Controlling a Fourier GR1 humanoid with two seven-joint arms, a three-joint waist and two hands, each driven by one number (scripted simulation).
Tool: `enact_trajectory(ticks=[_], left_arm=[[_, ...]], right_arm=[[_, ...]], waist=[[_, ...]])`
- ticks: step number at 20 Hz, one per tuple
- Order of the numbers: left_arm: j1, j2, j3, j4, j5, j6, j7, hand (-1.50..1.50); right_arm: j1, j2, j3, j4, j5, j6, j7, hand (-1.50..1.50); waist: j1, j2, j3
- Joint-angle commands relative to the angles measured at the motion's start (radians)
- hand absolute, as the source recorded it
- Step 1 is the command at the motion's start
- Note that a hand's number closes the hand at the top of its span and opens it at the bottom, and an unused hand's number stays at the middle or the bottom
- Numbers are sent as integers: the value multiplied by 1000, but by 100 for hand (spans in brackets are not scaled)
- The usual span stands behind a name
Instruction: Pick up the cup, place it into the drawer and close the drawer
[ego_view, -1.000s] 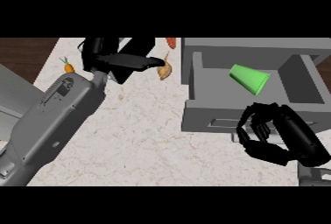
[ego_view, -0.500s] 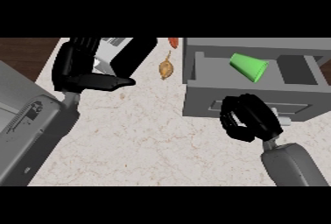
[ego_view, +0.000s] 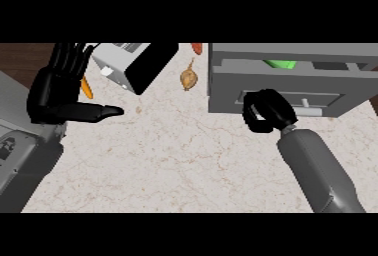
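Head view: we saw the green cup (ego_view: 281, 64) lying inside the drawer (ego_view: 288, 92), our right hand (ego_view: 268, 110) curled against its front, left hand (ego_view: 60, 93) resting with fingers straight over the worktop (ego_view: 170, 155).

The green cup (ego_view: 280, 63) lies inside the grey drawer (ego_view: 288, 82) — only a sliver shows. The right hand (ego_view: 267, 111), fingers curled, presses against the drawer's front. The left hand (ego_view: 63, 92) rests open at the view's left — fingers up.
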Motion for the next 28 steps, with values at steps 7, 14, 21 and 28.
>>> enact_trajectory(ticks=[7,14,21,28], left_arm=[[73,-3,23,-16,-6,-87,-37,-150],[64,13,45,-34,18,-131,-10,-150],[88,-28,23,-17,6,-148,-44,-150],[78,-12,37,-6,5,-165,-36,-150]], right_arm=[[-285,-59,-151,471,-34,-22,-120,150],[-365,-104,-198,564,-66,27,-140,150],[-391,-139,-241,570,-111,66,-175,150],[-389,-160,-265,575,-129,59,-215,150]], waist=[[41,29,4],[62,36,6],[75,51,6],[74,47,6]])
